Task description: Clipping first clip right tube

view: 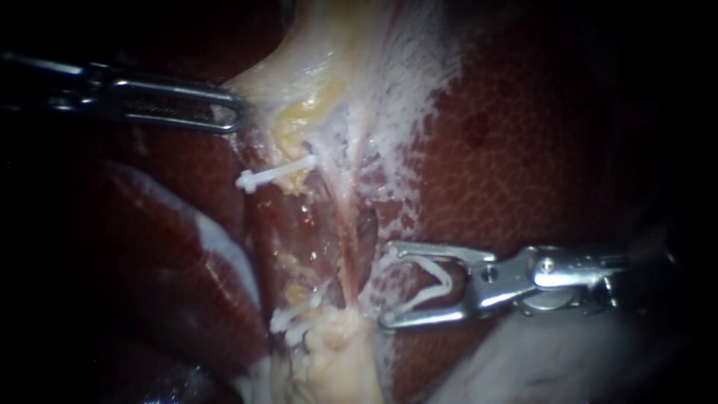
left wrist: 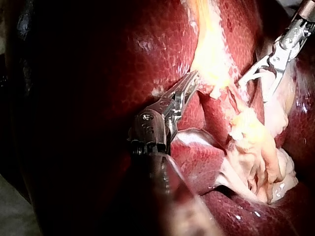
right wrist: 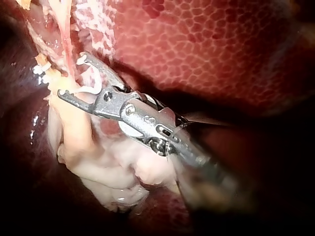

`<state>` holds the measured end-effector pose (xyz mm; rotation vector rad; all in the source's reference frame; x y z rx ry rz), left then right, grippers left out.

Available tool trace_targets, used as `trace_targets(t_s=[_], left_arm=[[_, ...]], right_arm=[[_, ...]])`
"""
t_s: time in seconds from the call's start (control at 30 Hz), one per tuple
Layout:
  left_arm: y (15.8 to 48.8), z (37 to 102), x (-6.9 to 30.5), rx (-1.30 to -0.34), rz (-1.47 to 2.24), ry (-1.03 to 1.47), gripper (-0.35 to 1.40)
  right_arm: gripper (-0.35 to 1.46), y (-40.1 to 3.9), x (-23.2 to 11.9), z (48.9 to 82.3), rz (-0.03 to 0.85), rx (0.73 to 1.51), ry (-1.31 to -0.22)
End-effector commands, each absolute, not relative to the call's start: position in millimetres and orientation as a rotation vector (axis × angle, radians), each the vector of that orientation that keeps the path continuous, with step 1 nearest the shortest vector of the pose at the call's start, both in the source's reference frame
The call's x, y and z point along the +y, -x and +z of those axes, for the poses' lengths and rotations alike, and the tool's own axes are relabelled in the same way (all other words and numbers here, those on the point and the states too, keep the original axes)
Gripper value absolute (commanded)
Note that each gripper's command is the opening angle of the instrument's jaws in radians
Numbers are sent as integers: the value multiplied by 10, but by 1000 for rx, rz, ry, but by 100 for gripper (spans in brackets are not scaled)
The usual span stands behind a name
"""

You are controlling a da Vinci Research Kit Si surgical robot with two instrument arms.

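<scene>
The dark red, finely mottled liver (view: 523, 150) fills the scene, glossy and wet, with a white frosted film where it meets the pale tissue. Beyond it everything is black. But the left wrist view shows a pale grey patch of surface (left wrist: 9, 216) past the liver's edge, and what it is cannot be told.

The left instrument (view: 238, 116) has its slotted jaws closed together, the tip pinching the edge of a pale yellowish band of tissue (view: 299, 82).

The right instrument (view: 387, 286) has its jaws spread wide. They carry an open white V-shaped plastic clip (view: 447, 280), one leg lying along each jaw.

The thin pink right tube (view: 346, 247) runs down the exposed strip, just beside the tips of these jaws on the side away from the shaft. In the endoscope view it is not yet between them, and the right wrist view does not make this clear.

A closed white clip (view: 275, 175) sits across the neighbouring tube nearer the left instrument. A small cluster of white clips (view: 288, 318) lies lower down, where the strip meets lumpy cream tissue.
</scene>
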<state>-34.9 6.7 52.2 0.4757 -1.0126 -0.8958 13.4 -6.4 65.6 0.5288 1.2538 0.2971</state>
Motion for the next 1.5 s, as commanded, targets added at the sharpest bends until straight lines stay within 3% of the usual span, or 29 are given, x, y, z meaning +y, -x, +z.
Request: trace_targets(t_s=[0.03,0.43,0.83,1.33,1.5], left_arm=[[350,521,67,-1012,-897,-474,-35],[352,515,63,-1008,-899,-472,-35],[353,515,63,-1008,-900,-472,-35],[353,515,63,-1008,-900,-471,-35],[353,515,63,-1008,-900,-471,-35]], right_arm=[[60,-135,-64,658,301,1252,-534],[60,-157,-58,677,300,1249,-552],[60,-189,-68,657,335,1234,-637],[56,-204,-68,651,262,1236,-727],[48,-201,-62,646,331,1225,-709]])
